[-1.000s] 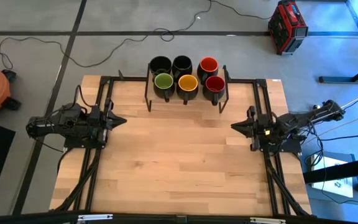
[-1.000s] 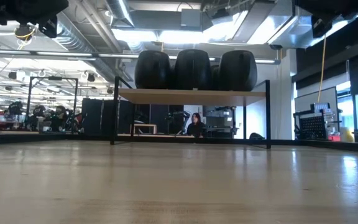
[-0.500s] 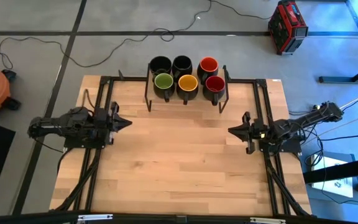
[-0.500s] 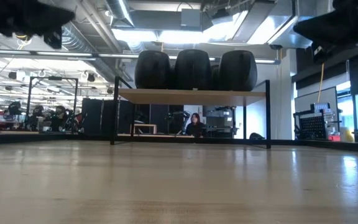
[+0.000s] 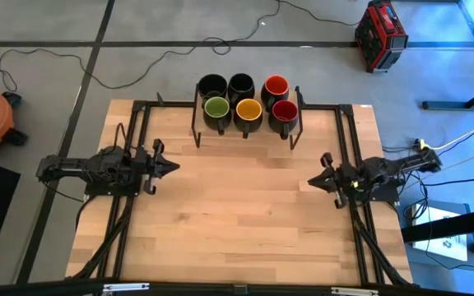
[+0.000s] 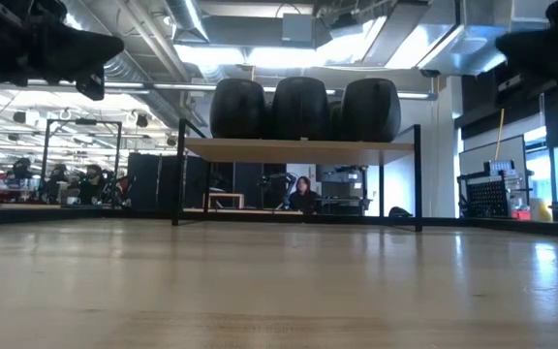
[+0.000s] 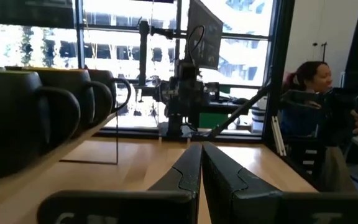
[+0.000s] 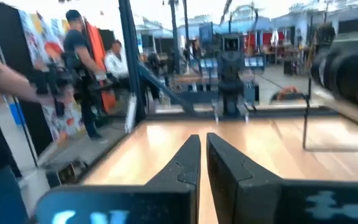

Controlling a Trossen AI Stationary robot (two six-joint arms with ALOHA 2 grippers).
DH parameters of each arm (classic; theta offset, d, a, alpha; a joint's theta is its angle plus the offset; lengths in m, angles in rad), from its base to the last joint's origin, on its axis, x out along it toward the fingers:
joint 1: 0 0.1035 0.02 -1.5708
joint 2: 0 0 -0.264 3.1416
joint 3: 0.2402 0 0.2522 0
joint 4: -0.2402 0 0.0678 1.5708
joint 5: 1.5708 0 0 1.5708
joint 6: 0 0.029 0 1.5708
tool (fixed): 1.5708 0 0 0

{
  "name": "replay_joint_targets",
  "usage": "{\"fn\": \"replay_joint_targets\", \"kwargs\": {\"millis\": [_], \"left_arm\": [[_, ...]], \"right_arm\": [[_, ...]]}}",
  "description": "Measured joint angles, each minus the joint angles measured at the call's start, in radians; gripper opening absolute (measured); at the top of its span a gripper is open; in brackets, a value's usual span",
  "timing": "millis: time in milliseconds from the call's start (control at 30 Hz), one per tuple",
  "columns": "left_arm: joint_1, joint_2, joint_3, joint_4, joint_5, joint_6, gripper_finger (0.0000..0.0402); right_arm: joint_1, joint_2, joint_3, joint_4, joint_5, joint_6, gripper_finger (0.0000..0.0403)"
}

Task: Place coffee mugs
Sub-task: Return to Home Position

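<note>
Six black mugs stand upright in two rows on a raised shelf (image 6: 298,148) at the table's far edge. In the high view their insides read black (image 5: 212,85), black (image 5: 241,84), orange-red (image 5: 276,85), green (image 5: 216,107), yellow (image 5: 248,108) and dark red (image 5: 284,110). The low view shows three dark mug bodies (image 6: 303,109). My left gripper (image 5: 174,166) (image 7: 201,145) hovers shut over the table's left part and points toward the right edge. My right gripper (image 5: 310,182) (image 8: 203,137) hovers shut over the right part and points toward the left edge. Neither is near the mugs.
The shelf stands on thin black legs (image 5: 196,125) (image 5: 296,125), with open room beneath it. Bare wooden table (image 5: 237,205) lies between the grippers. Black arm rails (image 5: 130,205) (image 5: 356,222) run along both sides. People (image 8: 79,74) (image 7: 309,81) stand in the room beyond.
My left gripper has moved toward the table's right edge and a little toward the near edge. My right gripper has drifted toward the near edge, and its arm has folded back. Both stay shut. The mugs have not moved.
</note>
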Motion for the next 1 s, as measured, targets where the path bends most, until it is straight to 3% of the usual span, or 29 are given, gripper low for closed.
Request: {"fn": "replay_joint_targets", "kwargs": {"millis": [200, 533, 900, 1000], "left_arm": [[0.001, 0.0, -0.009, 0.003, -0.012, -0.004, 0.0007], [0.001, 0.0, -0.01, -0.002, -0.023, -0.014, 0.0007], [0.001, 0.0, -0.01, -0.049, -0.023, -0.051, 0.0007], [0.001, 0.0, -0.01, -0.068, -0.066, -0.056, 0.0007]], "right_arm": [[-0.147, 0.004, 0.0, -0.04, -0.15, 0.007, 0.0019], [-0.383, 0.005, 0.0, -0.068, -0.252, 0.002, 0.0019], [-0.411, 0.006, 0.0, -0.073, -0.229, 0.013, 0.0019], [-0.411, 0.006, 0.0, -0.078, -0.204, 0.013, 0.0019]]}}
